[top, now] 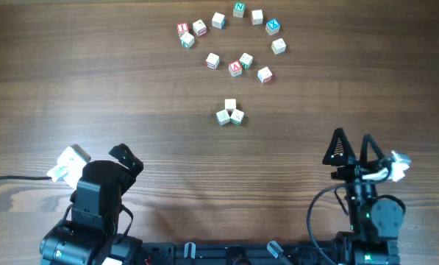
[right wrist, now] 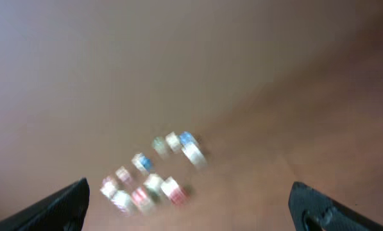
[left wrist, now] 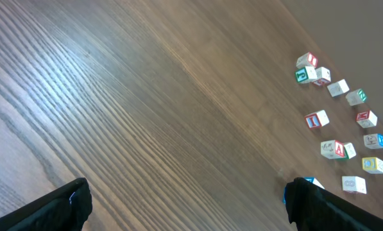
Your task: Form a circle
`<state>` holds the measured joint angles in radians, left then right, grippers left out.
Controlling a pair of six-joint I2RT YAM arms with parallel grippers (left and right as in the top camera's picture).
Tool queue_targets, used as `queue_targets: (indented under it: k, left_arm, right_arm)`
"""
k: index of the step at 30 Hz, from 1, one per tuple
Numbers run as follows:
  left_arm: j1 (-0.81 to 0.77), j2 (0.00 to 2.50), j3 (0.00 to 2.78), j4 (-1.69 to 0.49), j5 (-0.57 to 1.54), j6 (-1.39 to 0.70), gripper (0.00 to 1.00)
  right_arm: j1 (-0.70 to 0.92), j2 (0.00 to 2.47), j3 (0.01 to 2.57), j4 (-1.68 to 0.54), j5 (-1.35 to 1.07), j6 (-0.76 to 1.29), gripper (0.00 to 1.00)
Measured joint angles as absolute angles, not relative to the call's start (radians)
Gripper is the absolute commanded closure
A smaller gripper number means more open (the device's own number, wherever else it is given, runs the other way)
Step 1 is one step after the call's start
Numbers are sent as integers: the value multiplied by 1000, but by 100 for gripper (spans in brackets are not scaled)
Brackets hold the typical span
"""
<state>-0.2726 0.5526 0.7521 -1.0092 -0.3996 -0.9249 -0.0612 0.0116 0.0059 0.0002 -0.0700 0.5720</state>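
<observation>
Small pale wooden letter cubes [top: 235, 68] lie scattered at the table's far centre. Several trace a ragged arc from a red-lettered cube [top: 182, 29] over a green-lettered one [top: 239, 9] to another [top: 265, 74]; no circle shows. Three more huddle together [top: 230, 114] nearer to me. My left gripper [top: 100, 160] hangs open near the front left, far from the cubes. My right gripper [top: 353, 140] stands open at the front right. In the left wrist view the cubes [left wrist: 317, 119] sit at the right edge, beyond the open gripper [left wrist: 188, 205]. The right wrist view is blurred, with cubes [right wrist: 172, 189] ahead of the open gripper [right wrist: 188, 208].
Bare brown wood-grain table [top: 94, 81] spreads between both arms and the cubes. A black cable [top: 13, 179] trails off the left edge by the left arm. The arm bases stand along the front edge.
</observation>
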Motion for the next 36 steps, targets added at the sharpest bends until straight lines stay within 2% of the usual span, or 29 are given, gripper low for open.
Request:
queue_targets:
  k: [22,24,29,32,36]
  left_arm:
    - [-267,536,739,-1052,-423,-925,0]
    - [-248,477,674,-929,-426,-887,0]
    - [-176,171,360,-476,-298,-618,0]
    - [-141,60,218,-368,-223,-518,0]
    - [-134,17,113,-350,-173,-446,0]
  right_arm:
    - [-60,13,6,-1,-70,518,0]
    - [-60,13,6,-1,-70,518,0]
    - [-60,13,6,-1,-70,518,0]
    - [-60,13,6,-1,-70,518,0]
    - [-60,13,6,-1,-70,518,0]
